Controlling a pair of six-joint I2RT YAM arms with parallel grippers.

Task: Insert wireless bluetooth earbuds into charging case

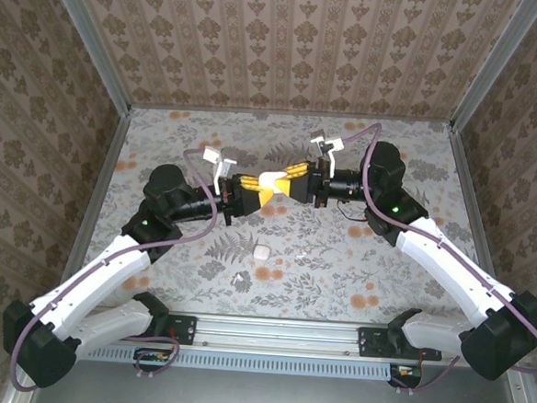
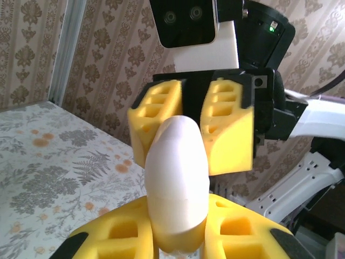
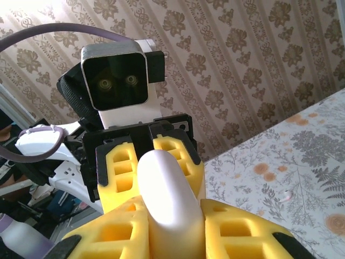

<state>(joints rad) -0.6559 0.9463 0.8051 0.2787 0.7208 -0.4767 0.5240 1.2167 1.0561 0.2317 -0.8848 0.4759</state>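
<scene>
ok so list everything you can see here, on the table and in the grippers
charging case: one, white, in the air, clamped in the left gripper
squarish piece: one, white, on the table near its middle
small bits: two, white, on the table; one nearer the bases, one beside the right arm; too small to identify
table: one, grey floral with orange
walls: brown patterned, around the table
left gripper: one, yellow fingers, shut on the charging case
right gripper: one, yellow fingers, opening around the charging case

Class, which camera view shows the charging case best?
Left wrist: the charging case sits large and central, its rounded body clear between yellow fingers. Right wrist shows it large, but cut by the frame edge. Top external shows a tiny sliver.
</scene>
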